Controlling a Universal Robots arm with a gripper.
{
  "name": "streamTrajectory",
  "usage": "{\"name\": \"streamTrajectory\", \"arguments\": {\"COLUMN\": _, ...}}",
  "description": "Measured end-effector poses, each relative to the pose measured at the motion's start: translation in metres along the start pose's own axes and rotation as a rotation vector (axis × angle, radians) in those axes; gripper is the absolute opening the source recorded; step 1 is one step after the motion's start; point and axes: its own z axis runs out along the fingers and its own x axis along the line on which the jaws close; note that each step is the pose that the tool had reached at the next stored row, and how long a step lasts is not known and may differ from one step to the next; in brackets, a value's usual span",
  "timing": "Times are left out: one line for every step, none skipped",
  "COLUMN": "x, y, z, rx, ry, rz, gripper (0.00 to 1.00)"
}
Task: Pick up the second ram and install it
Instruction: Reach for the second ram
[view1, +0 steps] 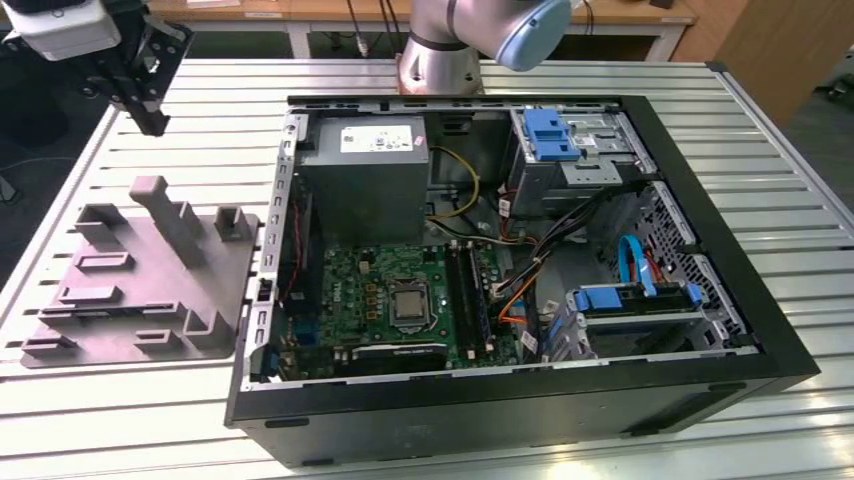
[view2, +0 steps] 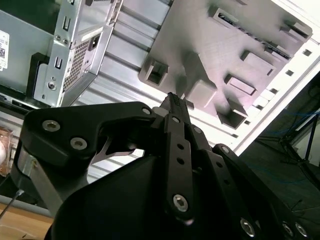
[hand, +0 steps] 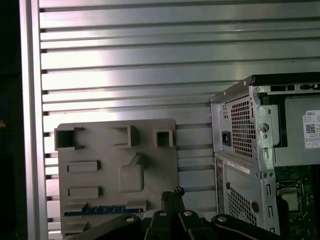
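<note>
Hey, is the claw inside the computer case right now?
No, in the exterior view the claw hangs over the slatted table outside the open case, near the grey tray.

In the exterior view, a silver ribbed table (view1: 761, 120) carries a matte grey tray (view1: 134, 290) at left and a black case (view1: 534, 405) with green motherboard (view1: 380, 290), grey power supply (view1: 363, 185) and blue latches (view1: 550, 135), the gripper (view1: 154, 128) at upper left is black, and the second ram (hand: 102, 211) is dark blue-green in the first wrist view.
</note>
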Motion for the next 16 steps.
{"name": "streamTrajectory", "arguments": {"x": 0.0014, "y": -0.001, "z": 0.0004, "rx": 0.0, "ry": 0.0001, "rz": 0.0, "gripper": 0.1}}
{"name": "streamTrajectory", "arguments": {"x": 0.0028, "y": -0.0019, "z": 0.0008, "rx": 0.0, "ry": 0.0, "rz": 0.0, "gripper": 0.1}}
{"name": "streamTrajectory", "arguments": {"x": 0.0044, "y": -0.0029, "z": 0.0012, "rx": 0.0001, "ry": 0.0, "rz": 0.0, "gripper": 0.1}}
{"name": "streamTrajectory", "arguments": {"x": 0.0058, "y": -0.0039, "z": 0.0015, "rx": 0.0001, "ry": 0.0001, "rz": 0.0, "gripper": 0.1}}
{"name": "streamTrajectory", "arguments": {"x": 0.0073, "y": -0.0049, "z": 0.0019, "rx": 0.0, "ry": 0.0001, "rz": 0.0, "gripper": 0.1}}
{"name": "streamTrajectory", "arguments": {"x": 0.0088, "y": -0.0059, "z": 0.0023, "rx": 0.0, "ry": 0.0, "rz": 0.0, "gripper": 0.1}}
{"name": "streamTrajectory", "arguments": {"x": 0.0102, "y": -0.0069, "z": 0.0028, "rx": -0.0001, "ry": -0.0001, "rz": 0.0, "gripper": 0.1}}
{"name": "streamTrajectory", "arguments": {"x": 0.0118, "y": -0.0078, "z": 0.0032, "rx": 0.0, "ry": 0.0, "rz": 0.0, "gripper": 0.1}}
{"name": "streamTrajectory", "arguments": {"x": 0.0136, "y": -0.0087, "z": 0.0037, "rx": 0.0, "ry": 0.0, "rz": 0.0, "gripper": 0.1}}
{"name": "streamTrajectory", "arguments": {"x": 0.0153, "y": -0.0096, "z": 0.0042, "rx": 0.0, "ry": 0.0, "rz": 0.0, "gripper": 0.1}}
{"name": "streamTrajectory", "arguments": {"x": 0.0171, "y": -0.0105, "z": 0.0047, "rx": 0.0001, "ry": 0.0001, "rz": 0.0, "gripper": 0.1}}
{"name": "streamTrajectory", "arguments": {"x": 0.0189, "y": -0.0114, "z": 0.0053, "rx": 0.0, "ry": 0.0001, "rz": 0.0, "gripper": 0.1}}
{"name": "streamTrajectory", "arguments": {"x": 0.0208, "y": -0.0124, "z": 0.0058, "rx": 0.0, "ry": 0.0001, "rz": 0.0, "gripper": 0.1}}
{"name": "streamTrajectory", "arguments": {"x": 0.0227, "y": -0.0134, "z": 0.0065, "rx": 0.0, "ry": 0.0, "rz": 0.0, "gripper": 0.1}}
{"name": "streamTrajectory", "arguments": {"x": 0.0248, "y": -0.0145, "z": 0.0071, "rx": 0.0, "ry": 0.0, "rz": 0.0, "gripper": 0.1}}
{"name": "streamTrajectory", "arguments": {"x": 0.0266, "y": -0.0156, "z": 0.0078, "rx": -0.0001, "ry": 0.0, "rz": 0.0, "gripper": 0.1}}
